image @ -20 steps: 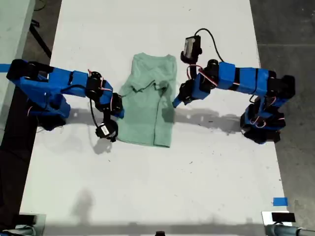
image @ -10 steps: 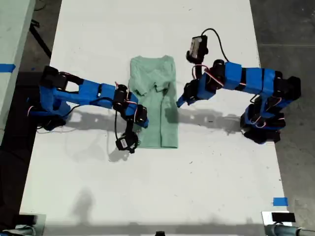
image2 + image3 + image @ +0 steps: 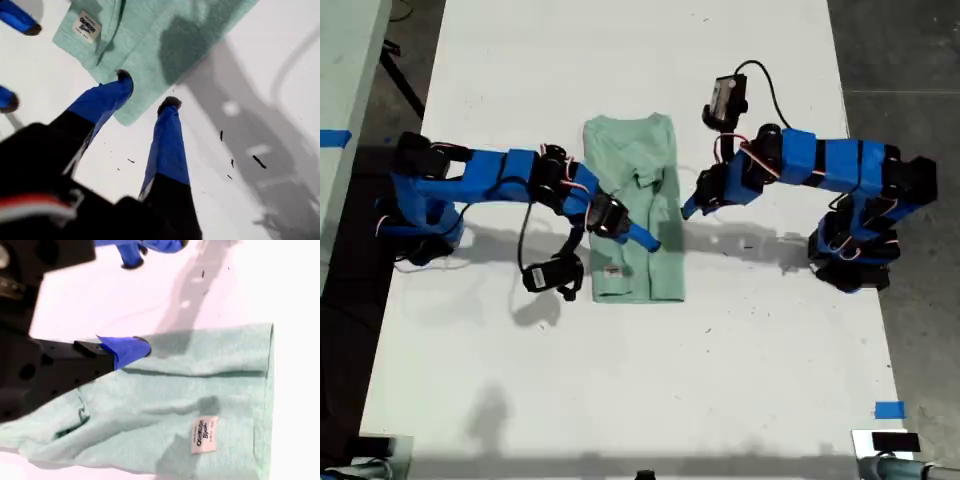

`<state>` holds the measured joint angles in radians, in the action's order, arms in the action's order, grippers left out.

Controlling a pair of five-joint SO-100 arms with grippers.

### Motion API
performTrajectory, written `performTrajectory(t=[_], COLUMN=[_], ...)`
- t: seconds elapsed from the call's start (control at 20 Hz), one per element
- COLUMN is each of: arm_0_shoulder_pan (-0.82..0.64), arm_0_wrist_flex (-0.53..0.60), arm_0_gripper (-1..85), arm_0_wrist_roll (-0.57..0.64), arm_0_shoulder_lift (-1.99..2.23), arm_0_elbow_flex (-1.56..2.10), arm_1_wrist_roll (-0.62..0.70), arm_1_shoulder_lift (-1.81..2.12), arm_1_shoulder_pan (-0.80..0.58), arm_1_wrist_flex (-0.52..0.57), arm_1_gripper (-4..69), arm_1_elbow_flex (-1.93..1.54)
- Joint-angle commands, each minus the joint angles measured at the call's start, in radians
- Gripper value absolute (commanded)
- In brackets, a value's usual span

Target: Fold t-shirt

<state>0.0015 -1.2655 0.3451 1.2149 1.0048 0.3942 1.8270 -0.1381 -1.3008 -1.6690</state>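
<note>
First claw spread open at edge of t-shirt on table, second claw hung over the cloth, its grip impossible to tell.

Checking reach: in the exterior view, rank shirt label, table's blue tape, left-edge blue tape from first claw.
From my first claw, sides per exterior view:
1. shirt label, left.
2. table's blue tape, lower right.
3. left-edge blue tape, far left.

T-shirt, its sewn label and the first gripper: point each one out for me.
t-shirt [image 3: 632, 140]: exterior view, bare cloth above the arms.
sewn label [image 3: 205, 435]: second wrist view, middle of the white tag.
my first gripper [image 3: 147, 90]: first wrist view, midway between its open fingertips.
</note>
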Motion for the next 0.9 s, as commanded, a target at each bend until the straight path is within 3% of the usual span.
performTrajectory(t=[0.0, 0.1, 0.3, 0.35, 0.45, 0.55, 0.85], arm_0_shoulder_pan=[-0.003, 0.000, 0.100, 0.129, 0.175, 0.192, 0.199], arm_0_wrist_flex=[-0.118, -0.244, -0.242, -0.219, -0.137, -0.020, 0.124], arm_0_gripper=[34.8, 34.8, 29.8, 27.9, 19.8, 24.5, 29.7], arm_0_wrist_roll=[0.021, -0.025, -0.216, -0.301, -0.431, -0.446, -0.426], arm_0_shoulder_lift=[0.179, 0.264, 0.420, 0.446, 0.479, 0.477, 0.337], arm_0_elbow_flex=[-0.057, 0.003, 0.336, 0.428, 0.583, 0.655, 0.634], arm_1_wrist_roll=[0.000, -0.021, -0.120, -0.163, -0.239, -0.278, -0.282], arm_1_shoulder_lift=[0.071, 0.100, 0.216, 0.233, 0.233, 0.206, 0.031], arm_1_shoulder_pan=[0.006, 0.017, 0.121, 0.166, 0.247, 0.288, 0.301], arm_1_wrist_flex=[0.011, -0.012, -0.015, -0.017, 0.015, 0.083, 0.147], arm_1_gripper=[15.6, 15.6, 10.8, 11.7, 22.7, 31.9, 32.9], arm_1_elbow_flex=[0.005, -0.023, -0.189, -0.221, -0.264, -0.285, -0.198])
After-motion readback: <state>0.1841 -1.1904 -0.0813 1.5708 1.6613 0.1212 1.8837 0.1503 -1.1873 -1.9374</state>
